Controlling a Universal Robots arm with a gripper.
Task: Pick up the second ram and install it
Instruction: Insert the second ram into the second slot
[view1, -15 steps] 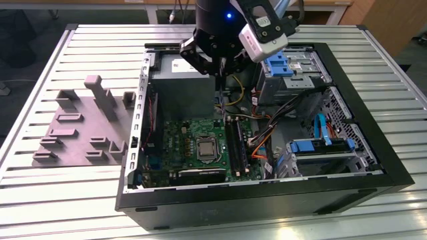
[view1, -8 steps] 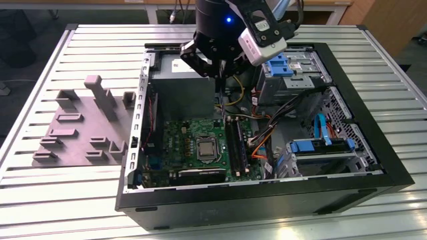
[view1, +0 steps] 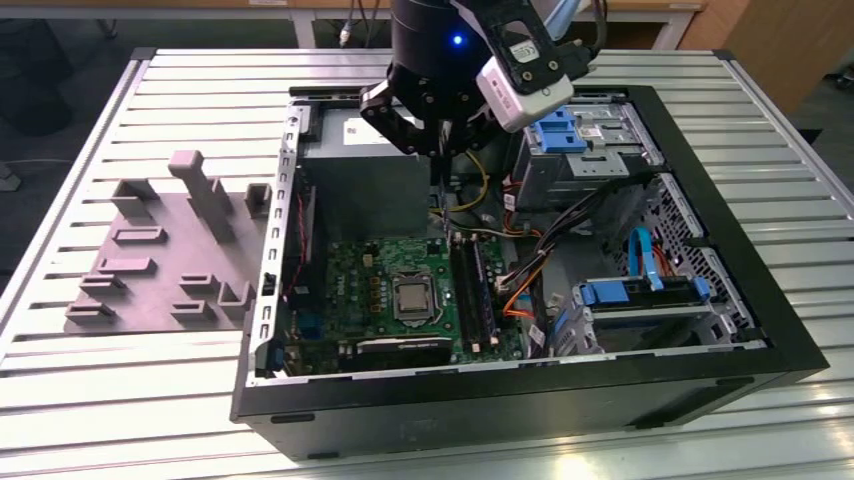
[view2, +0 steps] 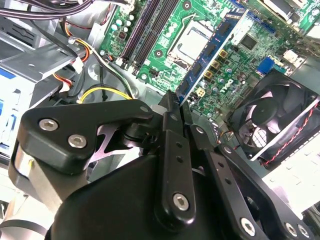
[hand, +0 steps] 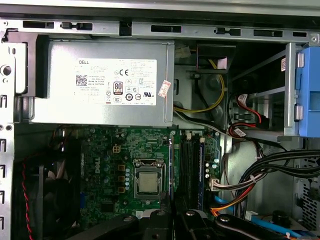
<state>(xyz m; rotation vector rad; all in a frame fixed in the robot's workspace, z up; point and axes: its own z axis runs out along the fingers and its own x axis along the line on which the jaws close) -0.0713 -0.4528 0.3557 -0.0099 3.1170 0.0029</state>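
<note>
My gripper (view1: 438, 150) hangs inside the open computer case (view1: 747, 330), shut on the second ram (view1: 438, 195). The ram is a thin dark blue-green stick held on edge, reaching down from the fingertips toward the green motherboard (view1: 387, 265). In the second wrist view the ram (view2: 210, 55) runs away from the shut gripper (view2: 172, 102) over the board. In the first wrist view the ram (hand: 171, 165) shows edge-on between the silver processor (hand: 148, 182) and the black memory slots (hand: 190, 165), above the gripper (hand: 172, 216). It is not seated in a slot.
A grey power supply (view1: 360, 185) sits behind the gripper. Cable bundles (view1: 561, 250) and blue drive brackets (view1: 641, 295) crowd the case's right side in the exterior view. A black fan (view2: 275, 120) sits at the board's edge. A grey fixture plate (view1: 147, 270) lies outside the case.
</note>
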